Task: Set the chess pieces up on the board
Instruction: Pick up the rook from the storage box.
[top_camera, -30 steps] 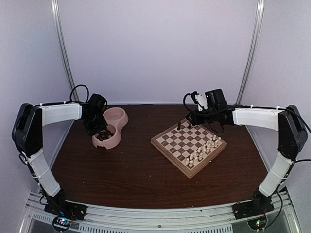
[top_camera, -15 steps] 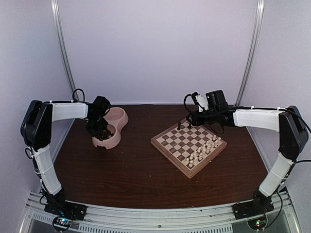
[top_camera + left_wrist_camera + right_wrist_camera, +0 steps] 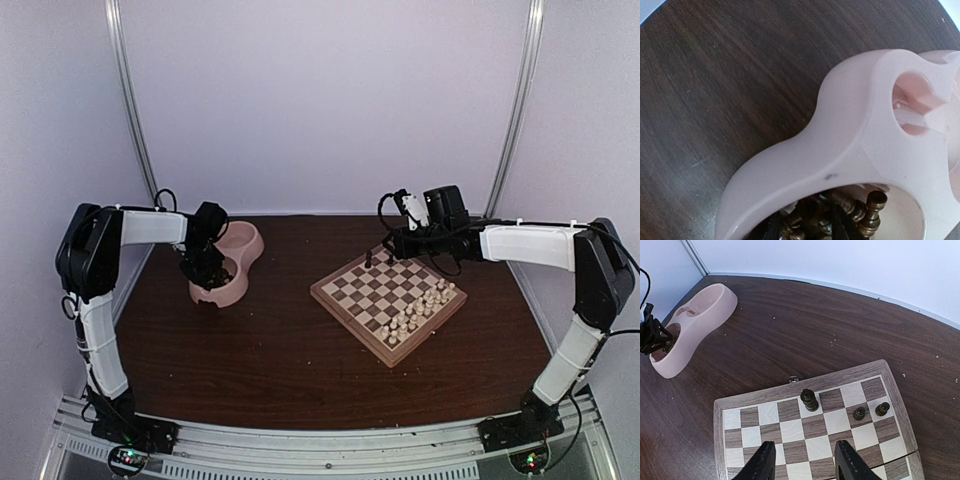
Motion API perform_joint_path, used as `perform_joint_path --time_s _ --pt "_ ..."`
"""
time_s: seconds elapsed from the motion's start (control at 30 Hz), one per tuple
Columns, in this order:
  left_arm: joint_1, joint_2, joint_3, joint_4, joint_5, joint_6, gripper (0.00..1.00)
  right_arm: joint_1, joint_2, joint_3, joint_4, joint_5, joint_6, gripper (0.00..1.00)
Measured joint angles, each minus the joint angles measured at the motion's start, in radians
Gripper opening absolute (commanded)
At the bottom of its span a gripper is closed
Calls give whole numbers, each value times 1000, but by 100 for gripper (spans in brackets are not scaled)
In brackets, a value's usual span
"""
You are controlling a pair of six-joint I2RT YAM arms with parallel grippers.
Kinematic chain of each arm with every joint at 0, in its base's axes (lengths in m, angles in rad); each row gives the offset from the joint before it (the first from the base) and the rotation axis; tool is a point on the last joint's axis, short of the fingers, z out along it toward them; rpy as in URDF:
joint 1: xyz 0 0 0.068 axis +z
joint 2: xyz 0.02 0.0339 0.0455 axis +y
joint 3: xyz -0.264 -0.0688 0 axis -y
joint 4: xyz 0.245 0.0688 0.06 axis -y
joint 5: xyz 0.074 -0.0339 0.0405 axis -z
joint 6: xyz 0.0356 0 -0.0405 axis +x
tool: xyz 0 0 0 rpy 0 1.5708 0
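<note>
Right now my right claw [image 3: 805,463] hangs released over the board [image 3: 375,290], its two fingers spread wide above the squares by the board's far edge. Three dark chess pieces [image 3: 809,400] stand on the board just ahead of those fingers: one tall, and two short ones side by side a little to its right. The pale pieces [image 3: 415,312] crowd the board's right-hand side in rows.

The rest of the dark men lie well to the left of the board, heaped in the nearer cup of the pink double bowl [image 3: 240,245]. My left claw [image 3: 205,265] is dipped into that cup. Its fingertips [image 3: 840,225] sit low among the brown pieces with several crowded between them. I cannot tell whether it is clenched on one or merely resting in the pile.

Board and bowl both sit on the dark wooden table [image 3: 300,370].
</note>
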Motion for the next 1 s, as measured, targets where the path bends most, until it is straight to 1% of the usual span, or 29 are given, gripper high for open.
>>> perform_joint_path --time_s 0.33,0.57,0.67,0.73,1.0 --pt "6 29 17 11 12 0 37 0 0 0 3 -1 0 43" --pt "16 55 39 29 29 8 29 0 0 0 5 -7 0 43" --pt "17 60 39 29 35 9 20 0 0 0 5 -8 0 43" --pt "18 62 39 30 35 12 16 0 0 0 5 -9 0 43" --pt "21 58 47 31 17 80 12 0 0 -1 5 -11 0 43"
